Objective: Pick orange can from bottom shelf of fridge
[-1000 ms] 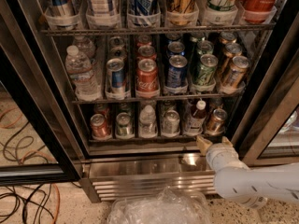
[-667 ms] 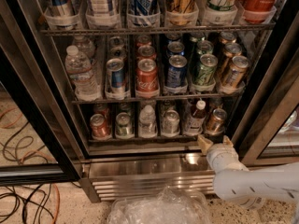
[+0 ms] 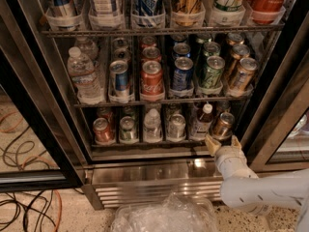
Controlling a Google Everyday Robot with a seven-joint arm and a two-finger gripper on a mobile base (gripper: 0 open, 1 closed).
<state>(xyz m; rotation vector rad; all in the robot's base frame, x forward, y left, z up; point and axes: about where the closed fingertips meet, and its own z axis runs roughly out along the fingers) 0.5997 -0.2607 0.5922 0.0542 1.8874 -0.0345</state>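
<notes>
One gripper (image 3: pixel 223 144): spread wide, empty, just below orange can (image 3: pixel 223 124)
Can's place: bottom shelf (image 3: pixel 145 143), rightmost lane of fridge (image 3: pixel 145 170)

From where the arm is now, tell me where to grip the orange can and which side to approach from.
Grip the orange can across its curved sides around mid-height, coming straight in from the front. It stands upright at the front of the bottom shelf, with a small bottle close beside it. The gripper sits open just before it.

Matt tool (image 3: pixel 223 143) below shiny orange can (image 3: pixel 223 124)
</notes>
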